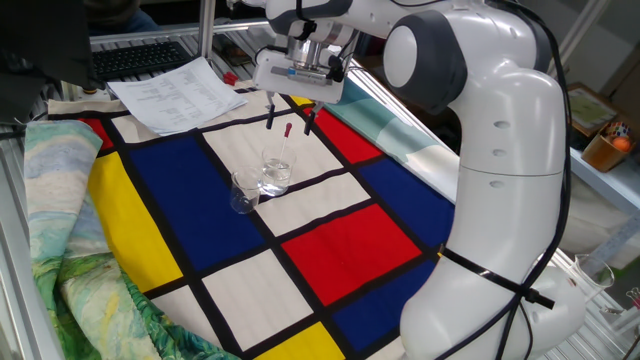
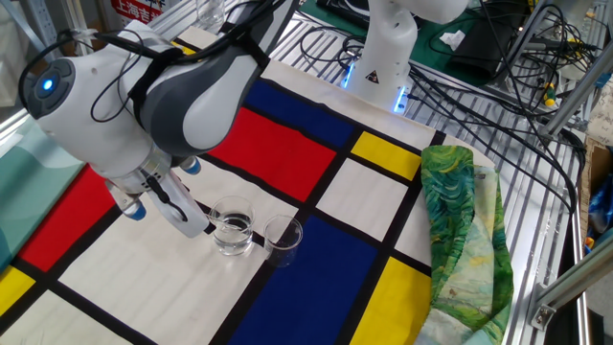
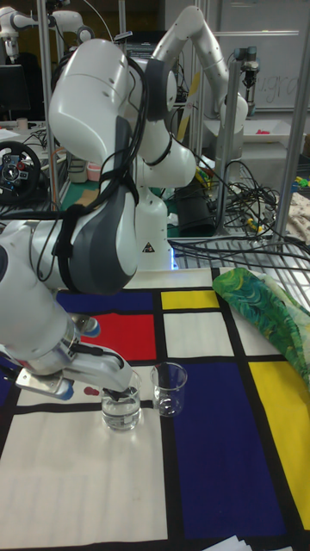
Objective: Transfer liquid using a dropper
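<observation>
My gripper (image 1: 289,121) hangs over the back of the colour-block cloth, open, its two dark fingertips (image 1: 270,119) on either side of the dropper's red bulb. The dropper (image 1: 287,133) leans in a clear beaker (image 1: 277,173), with its tube running down into it. That beaker holds a little clear liquid (image 2: 233,233). A second beaker (image 1: 243,192) stands close beside it and looks empty. In the other fixed view the gripper shows below my arm, and the two beakers (image 2: 234,230) (image 2: 283,240) stand side by side. The tall fixed view shows both beakers (image 3: 120,406) (image 3: 169,387).
Printed papers (image 1: 180,90) and a keyboard (image 1: 135,58) lie at the back left. A green patterned cloth (image 1: 60,240) is bunched along the table's left edge. A teal cloth (image 1: 390,125) lies on the right. A second robot's base (image 2: 383,57) and cables (image 2: 479,67) sit behind.
</observation>
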{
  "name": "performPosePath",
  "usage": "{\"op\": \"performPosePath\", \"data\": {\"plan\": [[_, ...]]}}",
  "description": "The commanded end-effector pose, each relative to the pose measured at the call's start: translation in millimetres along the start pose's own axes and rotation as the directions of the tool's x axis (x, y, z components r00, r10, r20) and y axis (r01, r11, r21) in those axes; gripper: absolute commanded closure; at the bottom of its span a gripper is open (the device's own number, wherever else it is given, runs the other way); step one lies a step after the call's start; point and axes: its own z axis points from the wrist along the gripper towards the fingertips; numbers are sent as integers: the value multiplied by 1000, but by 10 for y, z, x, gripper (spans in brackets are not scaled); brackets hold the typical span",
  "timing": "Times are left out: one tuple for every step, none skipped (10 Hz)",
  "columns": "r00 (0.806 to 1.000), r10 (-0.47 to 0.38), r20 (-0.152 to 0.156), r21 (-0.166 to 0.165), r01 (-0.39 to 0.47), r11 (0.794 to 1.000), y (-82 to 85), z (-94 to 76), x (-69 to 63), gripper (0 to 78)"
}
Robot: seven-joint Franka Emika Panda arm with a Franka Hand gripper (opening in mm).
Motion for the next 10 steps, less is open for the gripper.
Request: {"op": "performPosePath", "data": {"plan": [[1000,-2,1,-4,2,1000,2,-16,-2,1],[1000,-4,-10,-26,3,1000,3,-8,-7,1],[1000,-5,-10,-28,5,1000,3,-2,-11,1],[1000,-4,-10,-28,3,1000,3,-2,-11,1],[1000,-4,-11,-29,4,1000,3,-2,-11,1],[1000,-4,-11,-30,3,1000,3,-2,-11,1],[1000,1,-10,-29,-1,1000,3,-2,-11,1],[1000,1,-9,-29,-2,1000,1,-2,-11,1],[1000,1,-10,-31,-1,1000,-3,-2,-11,1],[1000,-2,-12,-35,2,999,-3,-2,-11,1]]}}
